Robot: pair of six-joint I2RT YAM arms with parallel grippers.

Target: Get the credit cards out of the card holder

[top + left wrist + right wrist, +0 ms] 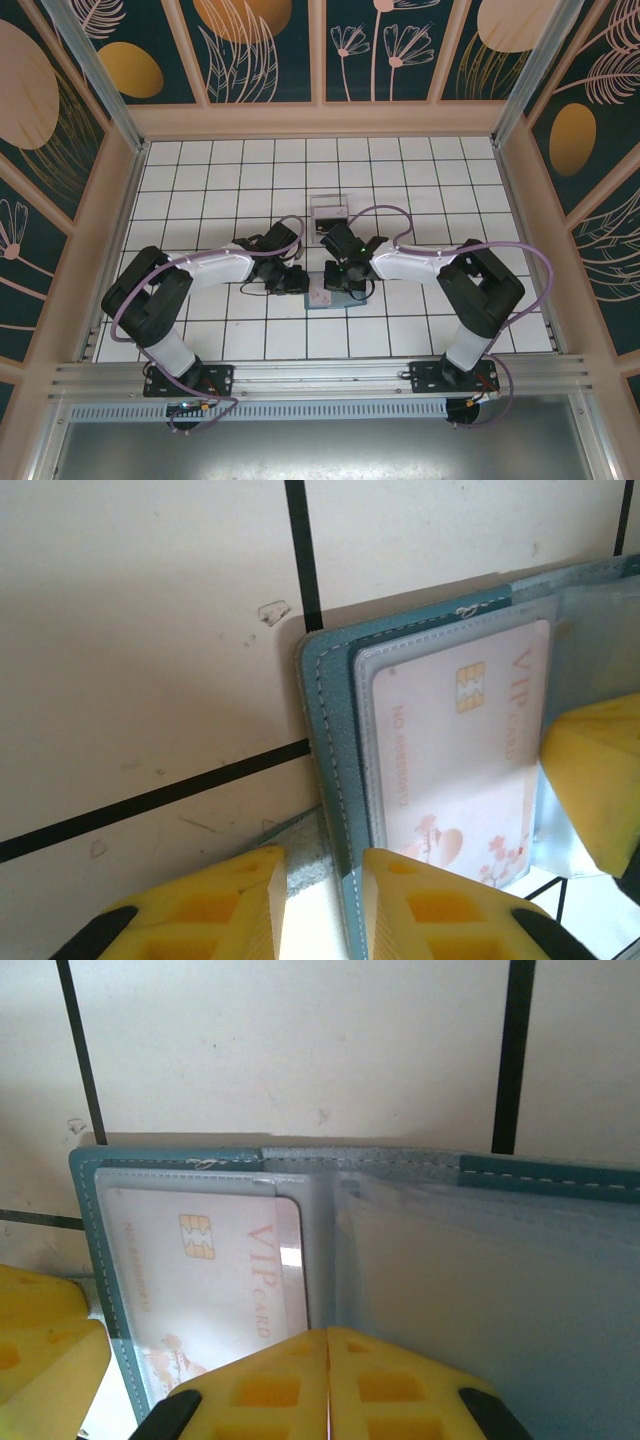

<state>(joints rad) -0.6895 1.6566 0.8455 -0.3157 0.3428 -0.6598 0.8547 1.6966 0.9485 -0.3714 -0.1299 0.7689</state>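
- White tiled table (200, 180) with black grid lines, boxed in by dark floral wall panels. The wallet (540, 1175) lies open and flat near the middle of the table, with a clear box (328, 212) just behind it.
- One card (215, 1260), whitish with a chip and "VIP" lettering, sits inside a clear sleeve on the wallet's left panel. It is not out yet. The right panel's sleeves are cloudy, so I cannot tell whether they hold more cards.
- Risk: the right gripper (328, 1345) pulls and the whole wallet slides or lifts with it. The likely cause is a snug sleeve and too little hold-down on the left side.
- Risk: the fingers close on sleeve plastic rather than on the card. The film would then stretch or crease and the card would not move.
- Risk: the two sets of yellow fingers stand near each other over a small wallet, so a sideways correction could knock one into the other.
- Left gripper (325, 865): the jaws are partly apart and straddle the wallet's outer left edge. One finger is on the table side, the other over the sleeve. Nothing looks clamped.
- Right gripper: the fingers are pressed together, with the tips over the wallet's middle by the fold, just right of the card. They may be pinching a sleeve lip, but the tips hide it.
- Both arms fold inward from the near edge with elbows out. The wrists tip down and meet over the wallet.
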